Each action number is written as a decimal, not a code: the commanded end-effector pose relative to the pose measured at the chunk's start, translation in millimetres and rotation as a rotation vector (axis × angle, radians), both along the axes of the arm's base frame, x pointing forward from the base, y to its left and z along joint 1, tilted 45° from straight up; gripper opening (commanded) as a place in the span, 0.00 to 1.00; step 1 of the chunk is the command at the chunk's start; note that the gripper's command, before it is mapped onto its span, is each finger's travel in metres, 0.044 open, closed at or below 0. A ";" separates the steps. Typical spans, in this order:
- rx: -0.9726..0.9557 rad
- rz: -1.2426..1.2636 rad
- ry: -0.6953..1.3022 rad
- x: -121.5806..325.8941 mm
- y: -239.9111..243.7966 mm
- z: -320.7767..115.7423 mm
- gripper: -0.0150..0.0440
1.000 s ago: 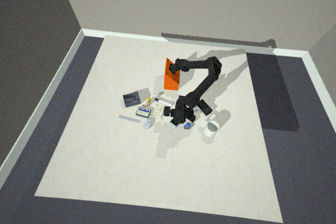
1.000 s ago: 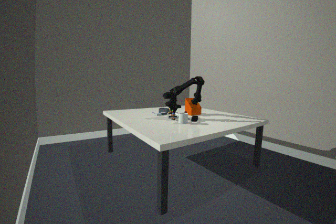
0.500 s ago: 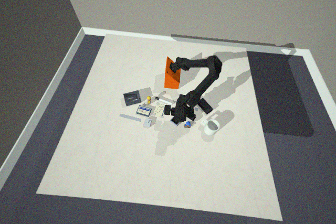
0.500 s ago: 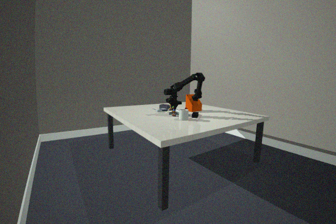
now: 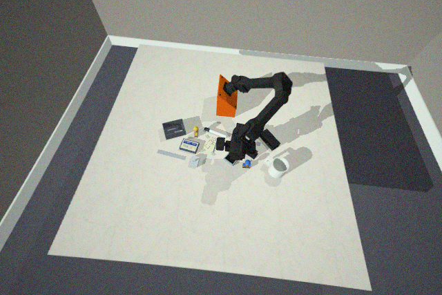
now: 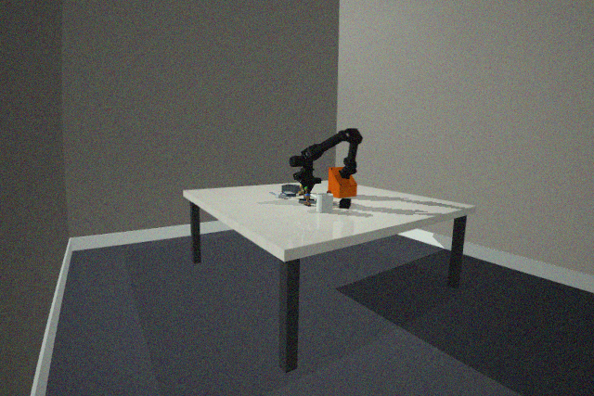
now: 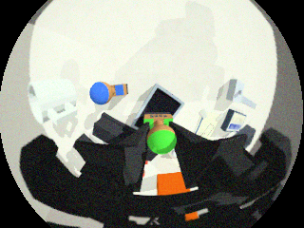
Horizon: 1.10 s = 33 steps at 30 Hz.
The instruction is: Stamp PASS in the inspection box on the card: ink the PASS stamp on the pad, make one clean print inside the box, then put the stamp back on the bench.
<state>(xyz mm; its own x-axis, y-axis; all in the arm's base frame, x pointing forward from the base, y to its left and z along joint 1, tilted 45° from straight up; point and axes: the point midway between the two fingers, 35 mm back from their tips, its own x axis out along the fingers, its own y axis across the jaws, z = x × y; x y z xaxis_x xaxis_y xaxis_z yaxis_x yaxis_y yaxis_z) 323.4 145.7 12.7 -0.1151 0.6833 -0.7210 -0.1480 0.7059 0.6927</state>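
Note:
My gripper (image 7: 159,124) (image 6: 306,188) points down and is shut on a wooden stamp with a green knob (image 7: 161,142). The stamp's base overlaps the near part of the open black ink pad (image 7: 164,101) (image 5: 230,159) in the wrist view; whether it touches the pad I cannot tell. The print face is hidden. A stamp with a blue knob (image 7: 101,93) (image 5: 247,162) stands upright beside the pad. The pale card (image 5: 209,144) (image 7: 206,126) lies on the other side of the pad, partly hidden by the arm. Its inspection box cannot be made out.
A white mug (image 5: 278,168) (image 6: 324,202) stands beyond the blue stamp. A dark block (image 5: 269,139) is near the arm. A yellow-knobbed piece (image 5: 195,131), a marker (image 5: 217,132), a blue-and-white case (image 5: 188,145), a dark tray (image 5: 174,129), a ruler (image 5: 171,154) and a pale block (image 5: 193,161) surround the card.

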 end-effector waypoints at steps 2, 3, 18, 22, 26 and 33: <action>0.000 0.002 -0.003 1.4 -4.4 4.6 0.25; 0.000 0.002 -0.003 1.7 -5.5 5.8 0.25; -0.001 0.002 -0.003 5.0 -22.8 22.9 0.25; -0.001 0.002 -0.003 5.5 -27.4 27.7 0.25; -0.001 0.002 -0.003 5.9 -32.0 32.5 0.25; 0.008 0.081 -0.081 5.2 -45.6 22.4 0.25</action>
